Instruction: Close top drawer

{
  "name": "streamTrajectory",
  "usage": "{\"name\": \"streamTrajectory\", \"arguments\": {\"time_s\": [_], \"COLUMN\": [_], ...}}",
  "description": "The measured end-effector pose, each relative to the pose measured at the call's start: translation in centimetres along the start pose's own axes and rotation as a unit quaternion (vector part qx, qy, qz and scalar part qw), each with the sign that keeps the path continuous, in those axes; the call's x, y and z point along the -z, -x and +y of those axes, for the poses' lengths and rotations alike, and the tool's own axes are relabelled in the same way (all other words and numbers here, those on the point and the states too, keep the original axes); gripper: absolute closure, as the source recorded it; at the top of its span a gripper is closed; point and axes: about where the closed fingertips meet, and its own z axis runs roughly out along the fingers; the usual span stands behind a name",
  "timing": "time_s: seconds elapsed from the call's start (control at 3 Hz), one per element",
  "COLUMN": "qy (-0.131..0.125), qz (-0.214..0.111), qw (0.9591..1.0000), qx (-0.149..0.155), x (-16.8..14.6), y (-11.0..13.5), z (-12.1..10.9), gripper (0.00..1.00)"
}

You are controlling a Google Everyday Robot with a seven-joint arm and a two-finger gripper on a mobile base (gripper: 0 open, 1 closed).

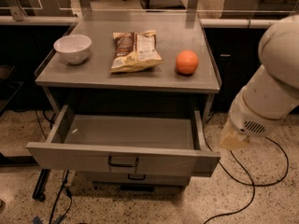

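The top drawer [84, 157] of the grey metal cabinet is pulled far out and is empty inside. Its flat front panel carries a small black loop handle [123, 162] at centre. My white arm [271, 87] comes down on the right of the cabinet. My gripper [233, 137] shows as a yellowish tip at the arm's lower end, just right of the drawer's right front corner and apart from it.
On the cabinet top [93, 73] lie a white bowl [72, 47], a chip bag [134, 51] and an orange [187, 62]. A lower drawer [136, 177] is shut beneath. Black cables [252, 181] run over the speckled floor at right and lower left.
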Motion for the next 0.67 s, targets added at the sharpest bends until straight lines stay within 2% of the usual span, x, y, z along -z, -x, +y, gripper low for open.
{"name": "streamTrajectory", "arguments": {"time_s": [0.33,0.67], "qy": [-0.002,-0.002], "qz": [-0.008,-0.009], "qw": [0.9997,0.9997], "qx": [-0.022,-0.023], "x": [-5.09,-5.17], "y": [2.20,2.24], "z": [-1.51,-1.56], "gripper": [1.00,1.00]}}
